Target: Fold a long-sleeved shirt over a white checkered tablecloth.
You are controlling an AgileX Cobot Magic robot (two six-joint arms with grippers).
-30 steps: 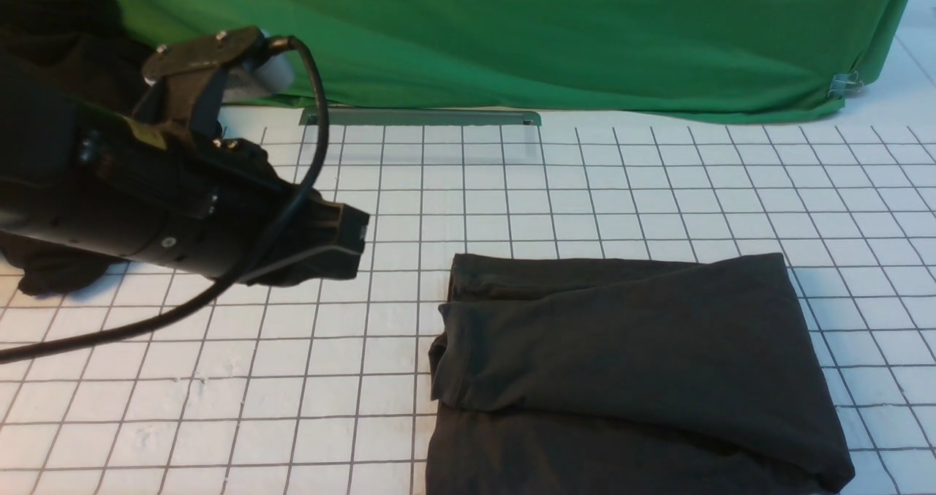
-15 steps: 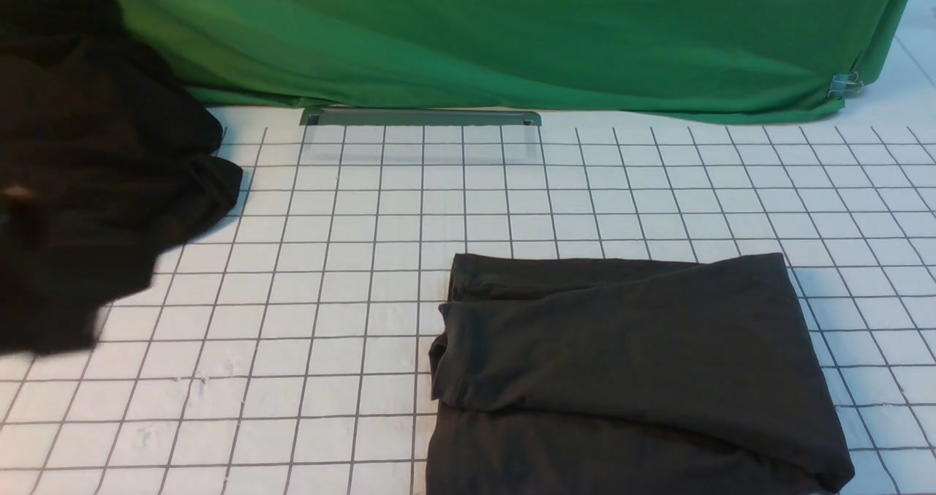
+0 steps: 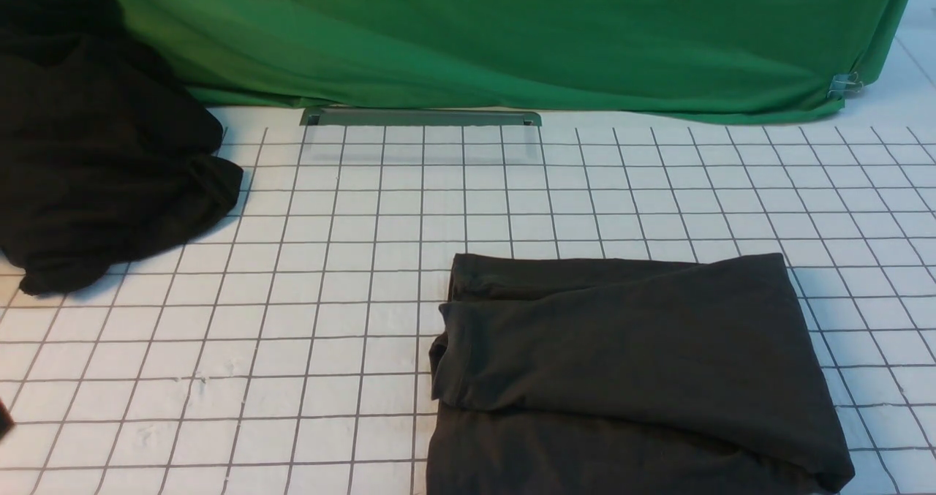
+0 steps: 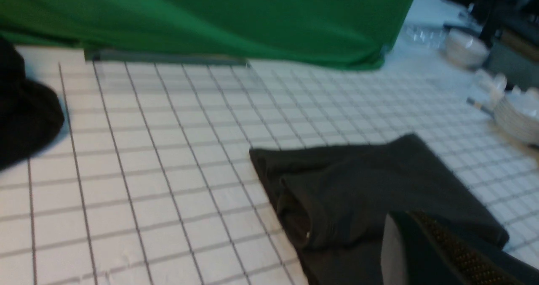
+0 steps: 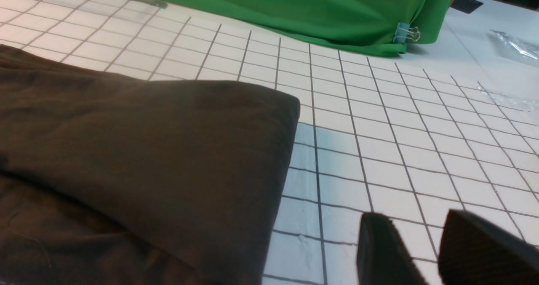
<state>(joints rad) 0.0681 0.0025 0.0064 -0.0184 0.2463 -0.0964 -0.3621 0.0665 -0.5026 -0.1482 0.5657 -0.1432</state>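
Gone: left arm (front view); shirt point(image 3: 629, 363) folded.

Green backdrop cloth point(image 3: 512, 34) behind table.

The left arm, which a second ago reaches across the left side of the table above the tablecloth point(image 3: 329, 319), no longer shows in the front view; only a dark sliver remains at that view's lower left edge. Its cable is gone with it. The black bundle of cloth point(image 3: 95, 151), previously partly covered and then blurred, now lies fully exposed and sharp at the far left.
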